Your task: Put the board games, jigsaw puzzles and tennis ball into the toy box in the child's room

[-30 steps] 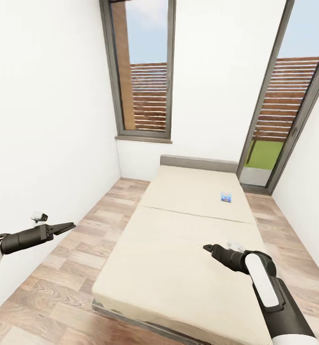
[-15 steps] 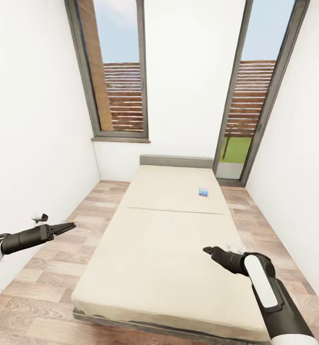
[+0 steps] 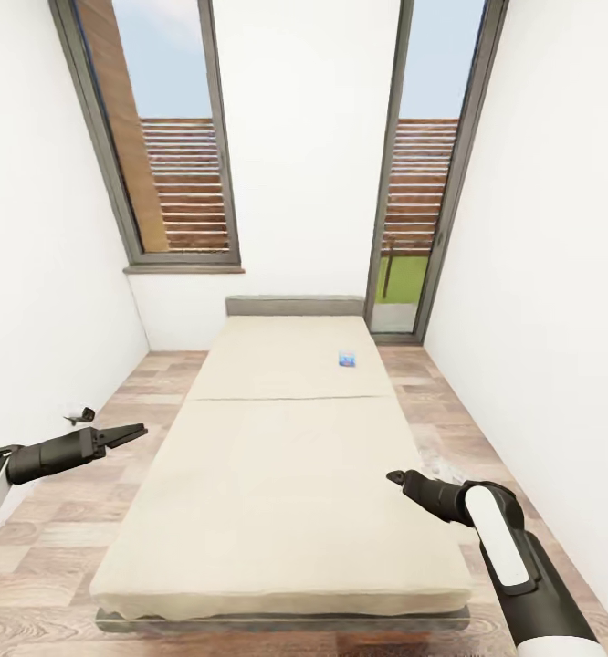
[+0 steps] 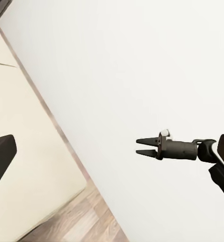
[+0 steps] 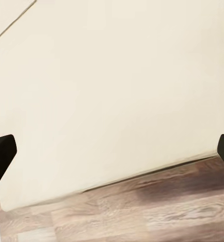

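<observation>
The black left claw (image 3: 135, 430) hovers over the wood-plank floor (image 3: 94, 474) beside the wide beige-mattress bed (image 3: 277, 474), tips wide apart, holding nothing. The small blue printed board-game box (image 3: 347, 359) lies far up the mattress near the grey headboard (image 3: 295, 305), well beyond the black right claw (image 3: 393, 475), whose opening I cannot tell.

The plain beige mattress of the bed (image 5: 112, 96) spreads wide, a thin seam crossing one corner, its edge meeting the wood-plank floor (image 5: 142, 212), while the dark tips of two fingers (image 5: 1, 154) poke in from opposite sides.
</observation>
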Robot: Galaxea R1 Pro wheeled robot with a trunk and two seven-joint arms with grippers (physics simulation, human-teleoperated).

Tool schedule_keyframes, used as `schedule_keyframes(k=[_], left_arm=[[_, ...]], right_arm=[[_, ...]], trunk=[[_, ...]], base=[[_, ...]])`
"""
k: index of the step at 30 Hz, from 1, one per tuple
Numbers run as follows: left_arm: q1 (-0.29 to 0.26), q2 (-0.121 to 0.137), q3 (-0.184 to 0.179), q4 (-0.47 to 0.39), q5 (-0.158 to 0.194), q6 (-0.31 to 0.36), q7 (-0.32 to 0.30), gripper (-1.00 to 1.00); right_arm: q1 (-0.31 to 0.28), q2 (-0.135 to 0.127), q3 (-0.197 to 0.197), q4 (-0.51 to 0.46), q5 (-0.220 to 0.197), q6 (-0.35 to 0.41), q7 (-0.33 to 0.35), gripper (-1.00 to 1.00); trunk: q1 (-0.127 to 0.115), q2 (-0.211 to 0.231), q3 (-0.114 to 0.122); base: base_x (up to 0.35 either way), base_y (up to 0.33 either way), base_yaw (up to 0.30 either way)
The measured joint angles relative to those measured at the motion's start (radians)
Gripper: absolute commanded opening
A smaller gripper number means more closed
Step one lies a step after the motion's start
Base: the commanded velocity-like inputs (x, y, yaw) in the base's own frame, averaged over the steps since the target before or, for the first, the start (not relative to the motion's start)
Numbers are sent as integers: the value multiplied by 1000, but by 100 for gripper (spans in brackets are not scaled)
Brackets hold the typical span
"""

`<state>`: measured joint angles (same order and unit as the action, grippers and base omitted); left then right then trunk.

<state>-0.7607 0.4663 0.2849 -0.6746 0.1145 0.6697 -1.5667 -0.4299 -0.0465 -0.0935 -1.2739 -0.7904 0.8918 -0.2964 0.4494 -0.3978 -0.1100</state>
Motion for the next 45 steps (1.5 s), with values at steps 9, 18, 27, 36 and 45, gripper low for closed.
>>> schedule_keyframes(k=[9,18,27,36,45], left_arm=[[1,-3,-1,0,-3,4,0,100],[1,-13,-1,0,-4,4,0,100],[1,-14,-1,0,-5,4,0,100],[1,-14,-2,0,-5,4,0,100],[1,-14,-1,0,-4,4,0,100]], right_arm=[[0,0,0,0,1,1,0,100],[0,0,1,0,3,-1,-4,100],[0,0,2,0,8,-4,-6,100],[0,2,2,1,5,-3,-2,100],[0,8,7,0,11,-3,-5,100]], trunk=[[0,0,0],[0,0,0],[0,0,0],[0,0,0],[0,0,3]], base=[[0,-270,-107],[0,-303,-5],[0,-98,0],[0,-112,5],[79,-254,226]])
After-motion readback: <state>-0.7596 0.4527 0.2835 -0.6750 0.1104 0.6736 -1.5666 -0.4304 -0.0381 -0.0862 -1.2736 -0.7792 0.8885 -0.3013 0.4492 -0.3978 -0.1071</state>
